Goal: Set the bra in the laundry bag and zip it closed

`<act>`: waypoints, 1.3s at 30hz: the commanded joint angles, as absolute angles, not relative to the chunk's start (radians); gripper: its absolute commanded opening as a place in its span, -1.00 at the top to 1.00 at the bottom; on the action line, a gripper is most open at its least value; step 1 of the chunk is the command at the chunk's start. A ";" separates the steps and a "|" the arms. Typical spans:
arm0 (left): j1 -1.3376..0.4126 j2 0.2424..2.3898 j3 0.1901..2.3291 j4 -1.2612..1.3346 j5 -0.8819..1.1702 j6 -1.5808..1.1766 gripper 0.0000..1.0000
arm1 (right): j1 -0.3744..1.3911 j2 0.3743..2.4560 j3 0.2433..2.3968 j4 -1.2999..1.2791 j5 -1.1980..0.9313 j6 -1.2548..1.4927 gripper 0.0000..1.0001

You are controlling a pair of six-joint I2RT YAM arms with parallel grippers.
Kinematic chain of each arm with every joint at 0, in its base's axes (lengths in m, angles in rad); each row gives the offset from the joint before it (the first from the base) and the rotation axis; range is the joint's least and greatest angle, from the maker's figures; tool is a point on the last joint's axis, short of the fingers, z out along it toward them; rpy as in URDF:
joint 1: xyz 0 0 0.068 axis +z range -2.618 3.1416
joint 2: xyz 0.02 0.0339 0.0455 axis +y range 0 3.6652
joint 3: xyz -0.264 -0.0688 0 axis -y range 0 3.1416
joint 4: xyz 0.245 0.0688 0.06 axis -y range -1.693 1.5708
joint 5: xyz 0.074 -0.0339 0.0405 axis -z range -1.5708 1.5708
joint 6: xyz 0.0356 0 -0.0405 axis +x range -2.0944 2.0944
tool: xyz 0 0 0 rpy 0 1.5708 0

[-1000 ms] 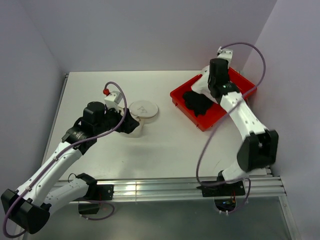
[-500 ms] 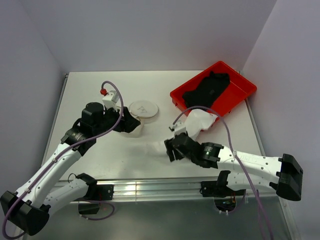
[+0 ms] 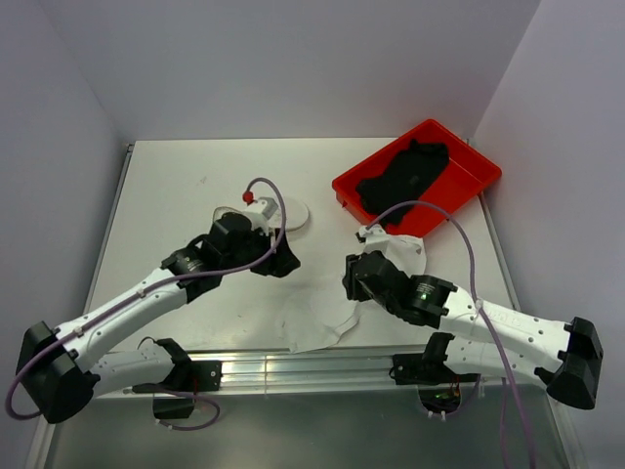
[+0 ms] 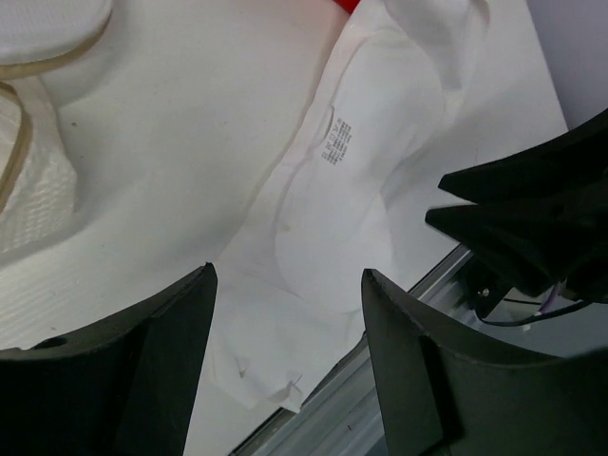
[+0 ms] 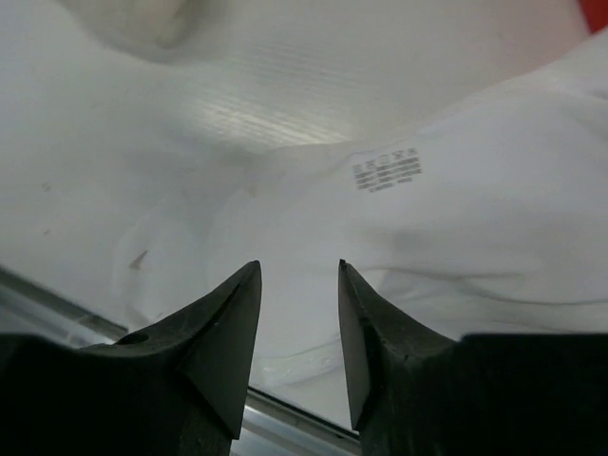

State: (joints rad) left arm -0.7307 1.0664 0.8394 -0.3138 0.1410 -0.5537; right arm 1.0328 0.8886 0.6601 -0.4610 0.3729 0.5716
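The bra (image 3: 322,318) is white and lies spread flat on the table, from the red tray's corner down to the front edge. Its printed label (image 4: 334,142) faces up. My left gripper (image 3: 280,262) hovers open to the left of the bra (image 4: 351,190), nothing between its fingers. My right gripper (image 3: 354,280) stands open just above the bra (image 5: 456,209), jaws apart and empty. The laundry bag (image 3: 297,212) is mostly hidden behind my left wrist in the top view. Its white mesh side (image 4: 28,180) shows in the left wrist view.
A red tray (image 3: 459,188) at the back right holds a black garment (image 3: 405,171). A metal rail (image 3: 293,366) runs along the front edge, right under the bra's lower end. The two wrists are close together near the table's middle.
My right arm swung from the red tray down to the table front, and the white bra now lies spread there. My left gripper moved right, away from the laundry bag toward the bra.
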 commanded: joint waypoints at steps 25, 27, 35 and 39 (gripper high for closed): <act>-0.819 2.112 1.459 -0.058 0.583 -0.379 -0.39 | 0.948 0.321 0.532 -0.457 0.766 0.715 1.00; -0.819 2.126 1.466 -0.051 0.597 -0.393 -0.28 | 0.946 0.330 0.514 -0.453 0.756 0.732 1.00; -0.819 2.135 1.410 0.089 0.656 -0.468 0.54 | 0.943 0.307 0.500 -0.439 0.735 0.733 0.93; -0.818 2.056 1.295 0.184 0.591 -0.535 1.00 | 0.942 0.342 0.505 -0.428 0.692 0.729 0.61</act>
State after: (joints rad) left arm -0.8158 2.1300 1.3682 0.0681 0.6025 -0.4816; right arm 0.9485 0.3180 0.4965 -0.4755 0.7113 0.7353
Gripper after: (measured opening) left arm 0.025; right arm 0.164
